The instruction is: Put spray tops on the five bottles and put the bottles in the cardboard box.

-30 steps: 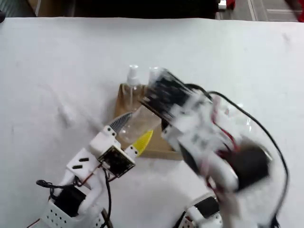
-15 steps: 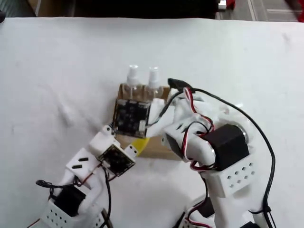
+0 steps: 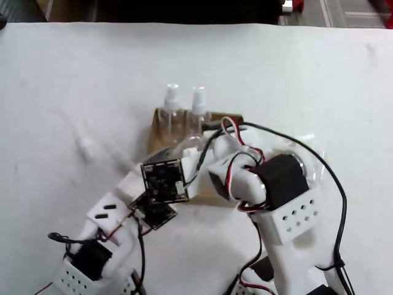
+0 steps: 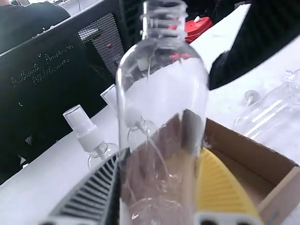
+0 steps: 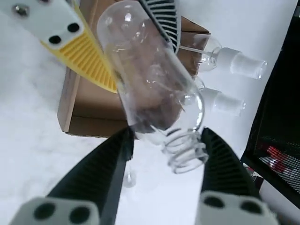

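My left gripper (image 4: pixel 161 164) is shut on a clear bottle (image 4: pixel 161 93) with a bare threaded neck, its grey ribbed finger on one side and its yellow finger (image 5: pixel 89 58) on the other. My right gripper (image 5: pixel 167 138) is open, with its black fingers (image 5: pixel 101 176) on either side of that bottle's neck (image 5: pixel 185 150), not touching it. Behind, two bottles with white spray tops (image 3: pixel 172 101) (image 3: pixel 198 101) stand in the cardboard box (image 3: pixel 227 118). In the high view the right arm (image 3: pixel 279 184) bends over the left arm (image 3: pixel 113 215).
Another clear bottle (image 4: pixel 272 112) lies on the white table to the right of the box, partly under the right arm (image 3: pixel 310 140). A small clear piece (image 5: pixel 129 178) lies on the table near the box. A black mesh object (image 4: pixel 56 75) stands beyond the table's far edge.
The right arm has swung in from the right and brought its wrist down over the left gripper's bottle. The left arm has stayed still with the bottle.
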Available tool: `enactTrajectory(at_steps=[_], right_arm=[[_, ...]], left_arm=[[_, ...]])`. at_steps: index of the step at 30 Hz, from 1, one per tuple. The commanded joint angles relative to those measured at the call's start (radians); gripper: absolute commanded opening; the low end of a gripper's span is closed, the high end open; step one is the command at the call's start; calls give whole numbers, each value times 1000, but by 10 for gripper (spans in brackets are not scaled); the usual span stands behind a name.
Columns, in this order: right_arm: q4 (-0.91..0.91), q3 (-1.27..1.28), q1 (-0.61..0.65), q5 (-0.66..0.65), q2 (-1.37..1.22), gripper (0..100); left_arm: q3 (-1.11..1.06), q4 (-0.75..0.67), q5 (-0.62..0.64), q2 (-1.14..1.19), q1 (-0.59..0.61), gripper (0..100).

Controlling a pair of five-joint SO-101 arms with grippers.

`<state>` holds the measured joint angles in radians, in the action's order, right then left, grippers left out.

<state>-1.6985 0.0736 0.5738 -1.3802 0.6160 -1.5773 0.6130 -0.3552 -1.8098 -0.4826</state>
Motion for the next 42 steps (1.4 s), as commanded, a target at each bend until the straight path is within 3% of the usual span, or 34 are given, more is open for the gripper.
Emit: enactTrajectory(at_steps=[1, 9, 31, 36, 42], right_arm=[[-24, -37, -13, -15, -1, 71], [-25, -123, -10, 46, -1, 173], [-25, -204, 53, 48, -2, 170], [-25, -193, 50, 48, -2, 68], [-27, -186, -25, 48, -2, 133]], left_arm=[[63, -6, -9, -18, 2, 21], [-35, -135, -9, -18, 1, 21], [-38, -133, -9, -18, 2, 21], [-38, -133, -9, -18, 2, 21], [-38, -133, -9, -18, 2, 21]])
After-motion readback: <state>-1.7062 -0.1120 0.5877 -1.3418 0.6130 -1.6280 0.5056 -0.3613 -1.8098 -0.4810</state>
